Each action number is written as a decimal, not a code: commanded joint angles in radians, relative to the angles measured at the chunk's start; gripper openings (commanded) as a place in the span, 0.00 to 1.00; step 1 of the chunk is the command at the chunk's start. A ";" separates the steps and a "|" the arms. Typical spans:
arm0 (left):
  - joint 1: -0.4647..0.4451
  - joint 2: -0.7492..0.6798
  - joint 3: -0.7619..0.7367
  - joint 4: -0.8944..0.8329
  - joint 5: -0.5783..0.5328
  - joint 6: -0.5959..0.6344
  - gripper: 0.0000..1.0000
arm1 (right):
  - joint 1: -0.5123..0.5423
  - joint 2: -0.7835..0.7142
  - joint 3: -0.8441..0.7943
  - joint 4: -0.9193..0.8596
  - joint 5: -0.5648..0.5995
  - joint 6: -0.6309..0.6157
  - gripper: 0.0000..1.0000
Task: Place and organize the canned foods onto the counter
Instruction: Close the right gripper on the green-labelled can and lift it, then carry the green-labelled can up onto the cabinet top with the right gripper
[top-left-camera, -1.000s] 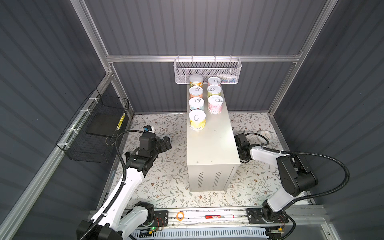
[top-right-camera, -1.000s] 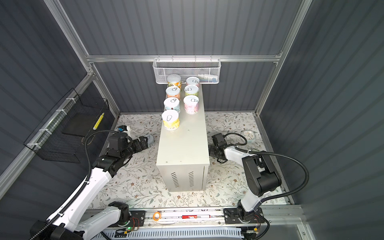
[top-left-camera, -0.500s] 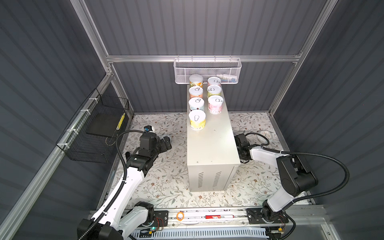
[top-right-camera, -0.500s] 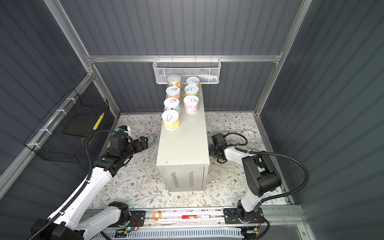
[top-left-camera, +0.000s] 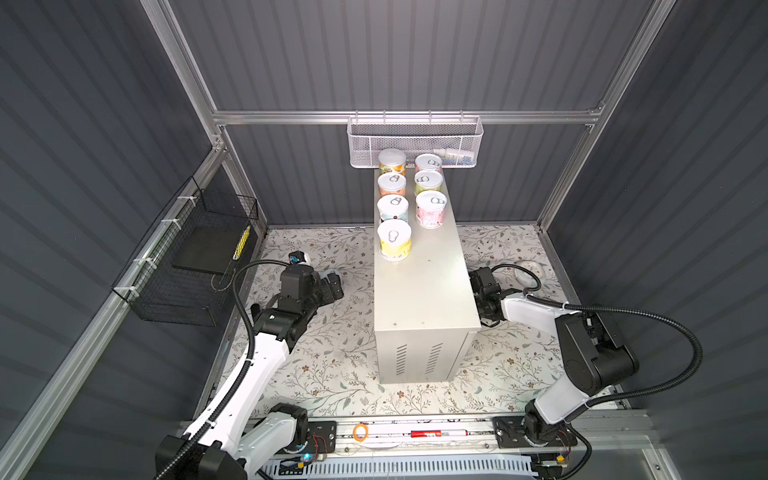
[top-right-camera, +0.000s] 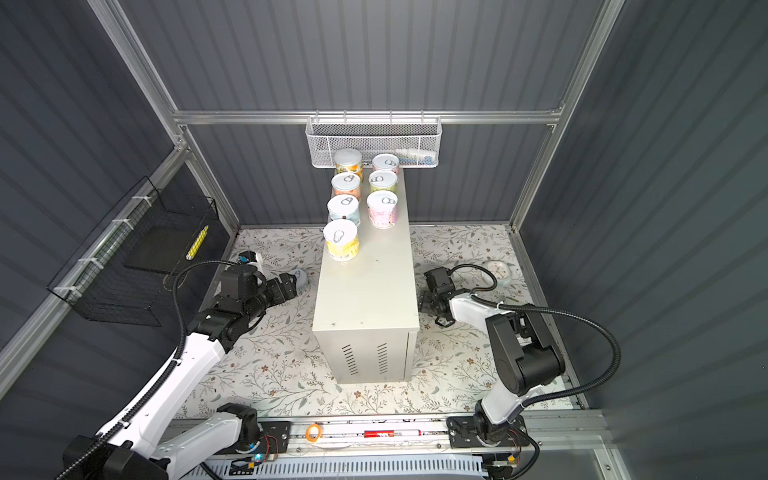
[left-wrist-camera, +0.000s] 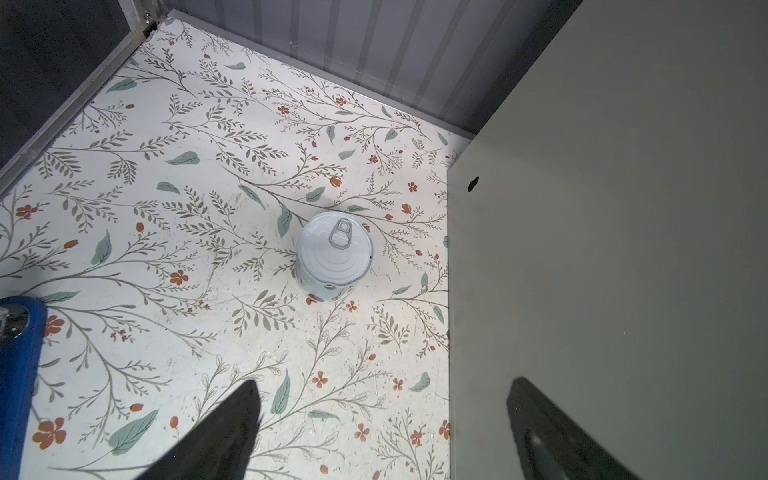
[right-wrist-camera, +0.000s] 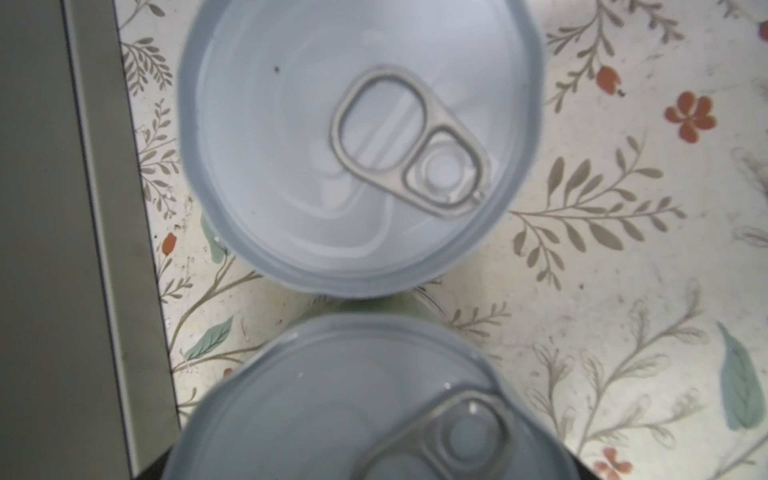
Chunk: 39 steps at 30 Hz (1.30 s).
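- In both top views the left gripper (top-left-camera: 334, 286) is held well above the floral mat (top-left-camera: 332, 374), left of the counter (top-left-camera: 424, 291). Its jaws are spread wide and hold nothing. A pale can (top-left-camera: 332, 274) stands on the mat just ahead of it.
- The right gripper (top-left-camera: 484, 313) is down against the counter's right wall, where its jaws are hidden. A pale round item lies on the mat well beyond it.
- Seven cans stand in two rows on the counter's far end, with the yellow can (top-left-camera: 394, 243) nearest. The label print is too small to read.
- In the left wrist view the dark fingertips (left-wrist-camera: 232, 432) stand far apart with nothing between them. The pale can is upright near the counter wall, clear of both fingertips. A blue stapler (left-wrist-camera: 16, 374) shows at the frame edge.
- In the right wrist view two pull-tab lids lie close to the counter wall.
- The near can (right-wrist-camera: 365, 407) sits between dark finger corners (right-wrist-camera: 156, 469). I cannot tell whether they press on it.
- A sliver of green label shows below the far can (right-wrist-camera: 357, 145). No writing is legible.
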 joint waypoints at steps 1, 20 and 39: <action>0.003 0.007 0.007 0.013 0.021 0.012 0.94 | 0.005 -0.055 -0.015 -0.026 -0.002 -0.014 0.00; 0.002 0.032 -0.009 0.041 0.073 0.026 0.93 | 0.013 -0.691 0.202 -0.638 0.081 -0.103 0.00; 0.001 0.023 -0.011 0.039 0.101 0.032 0.97 | 0.381 -0.457 0.921 -0.811 0.304 -0.201 0.00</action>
